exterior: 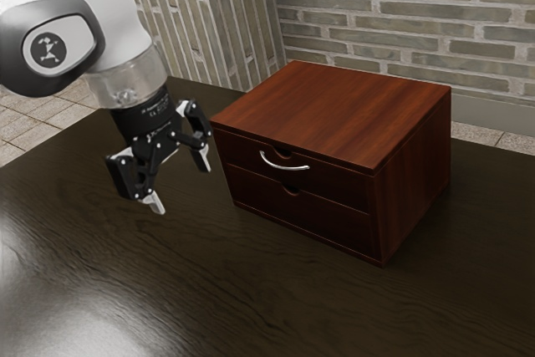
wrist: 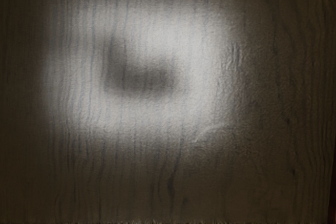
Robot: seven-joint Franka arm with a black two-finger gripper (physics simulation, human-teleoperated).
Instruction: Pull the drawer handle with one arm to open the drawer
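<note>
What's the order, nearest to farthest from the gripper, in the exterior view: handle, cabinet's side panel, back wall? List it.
1. Handle, on the drawer front facing the gripper.
2. Side panel, cabinet's far end, exterior view's right.
3. Back wall, behind the cabinet.

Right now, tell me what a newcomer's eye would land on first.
The red-brown cabinet stands out on the dark table, toward the exterior view's right, its silver handle on the upper drawer. Left of it in that view hangs the black hand, open, apart from the handle.
</note>
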